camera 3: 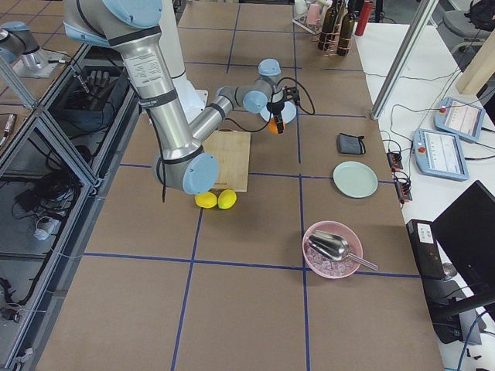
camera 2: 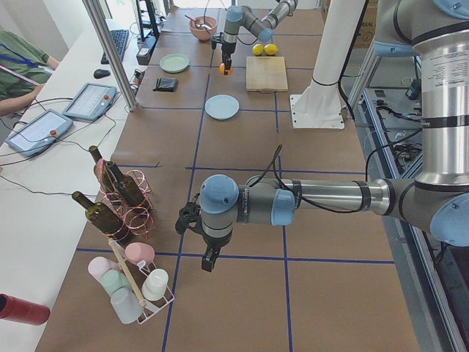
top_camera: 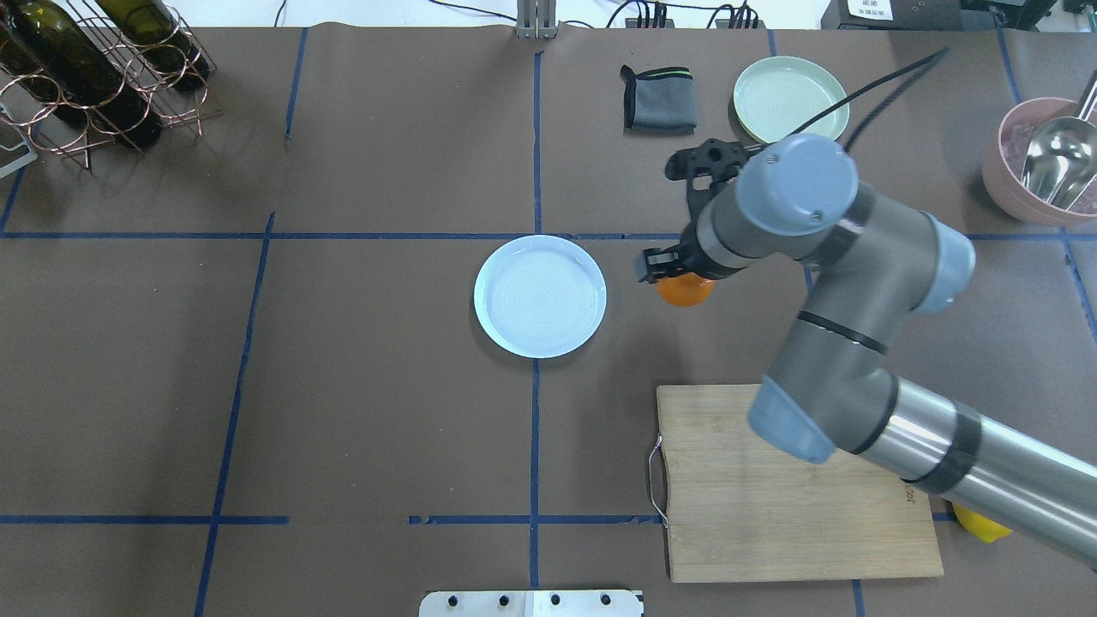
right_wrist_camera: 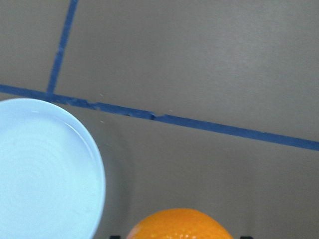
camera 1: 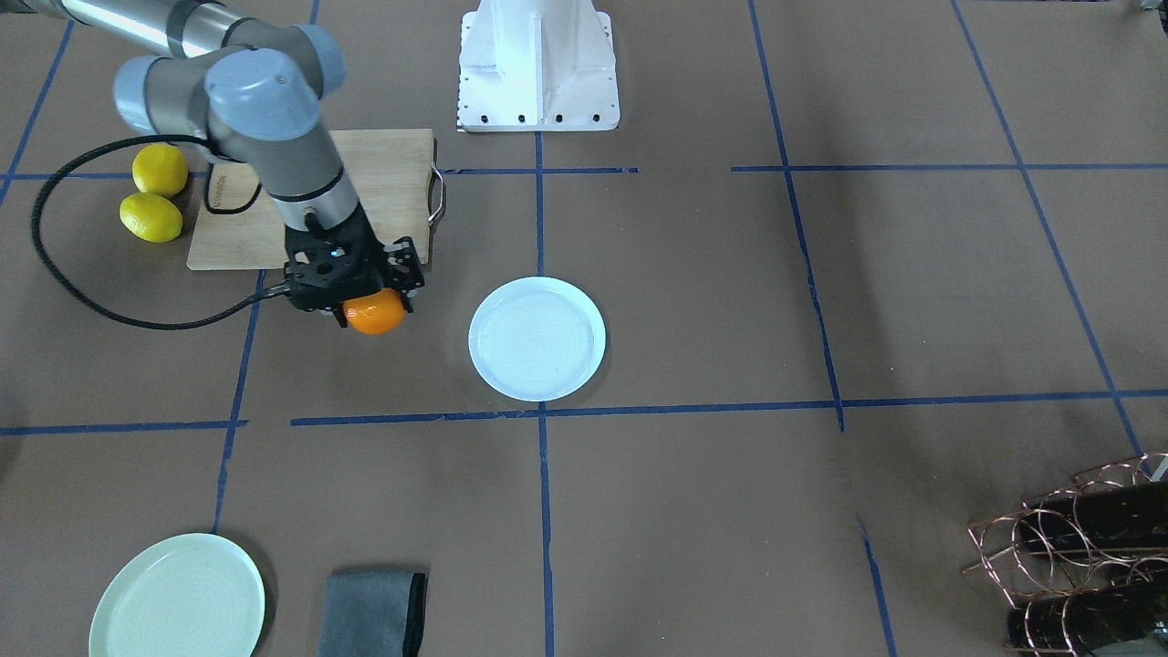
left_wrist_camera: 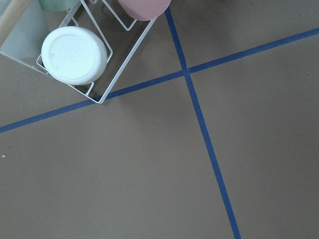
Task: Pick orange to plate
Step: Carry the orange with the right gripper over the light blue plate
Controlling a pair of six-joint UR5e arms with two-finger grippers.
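My right gripper (camera 1: pixel 367 297) is shut on the orange (camera 1: pixel 375 313), which hangs just above the brown table cover. The fruit also shows under the wrist in the overhead view, orange (top_camera: pixel 684 290), and at the bottom edge of the right wrist view, orange (right_wrist_camera: pixel 179 225). The white, faintly bluish plate (camera 1: pixel 537 338) lies empty a short way to the side, plate (top_camera: pixel 540 296), apart from the fruit. My left gripper (camera 2: pixel 209 260) hovers far off at the other end of the table near a cup rack; I cannot tell its state.
Two lemons (camera 1: pixel 155 193) lie beside a wooden cutting board (camera 1: pixel 383 173). A mint-green plate (camera 1: pixel 178 598) and a grey cloth (camera 1: pixel 374 611) sit at the far edge. A wine rack (camera 1: pixel 1077 547) and a pink bowl with a scoop (top_camera: pixel 1046 163) stand at the corners.
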